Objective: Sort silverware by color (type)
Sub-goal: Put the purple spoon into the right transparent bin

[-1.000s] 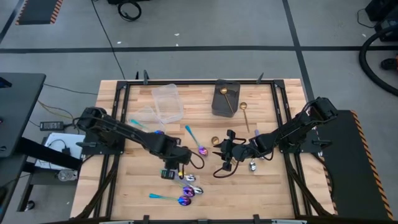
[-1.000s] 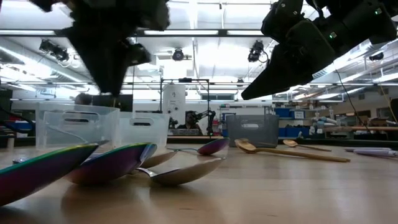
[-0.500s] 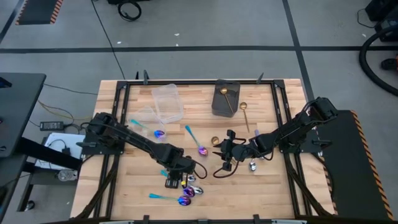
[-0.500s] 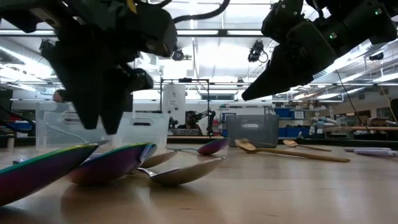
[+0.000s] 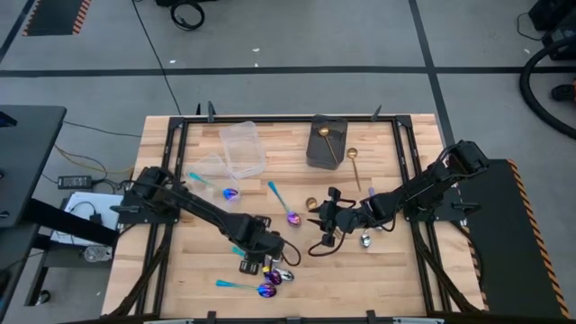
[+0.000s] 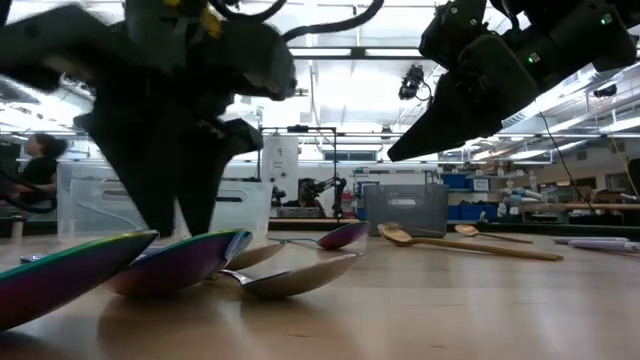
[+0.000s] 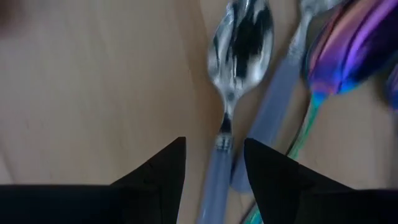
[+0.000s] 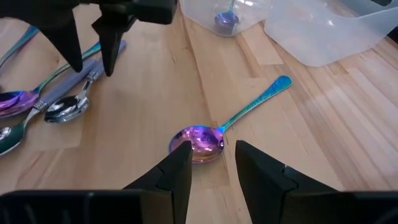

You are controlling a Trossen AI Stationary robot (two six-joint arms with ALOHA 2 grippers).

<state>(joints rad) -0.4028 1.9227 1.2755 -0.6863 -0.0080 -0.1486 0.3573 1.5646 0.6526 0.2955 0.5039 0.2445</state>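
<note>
Lilac spoon point(image 7: 231, 93): flat on the table point(image 5: 405, 270), in the near cluster beside a purple spoon point(image 7: 348, 50).
Left gripper point(image 7: 214, 163): fingers parted, straddling its handle.
Right gripper point(image 8: 210, 160): parted, empty, mid-table above a teal spoon point(image 8: 214, 134).

Slim spoons lie flat, scattered across the wooden surface point(image 5: 180, 288). Iridescent spoons point(image 5: 267, 290) cluster with silver lilac-handled spoons point(image 7: 233, 93) near the front. A gold spoon point(image 5: 355, 166) lies farther back.

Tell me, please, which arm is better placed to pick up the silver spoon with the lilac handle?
Left. The left gripper is open directly over the lilac-handled spoon; the right gripper hovers near another iridescent spoon.
</note>
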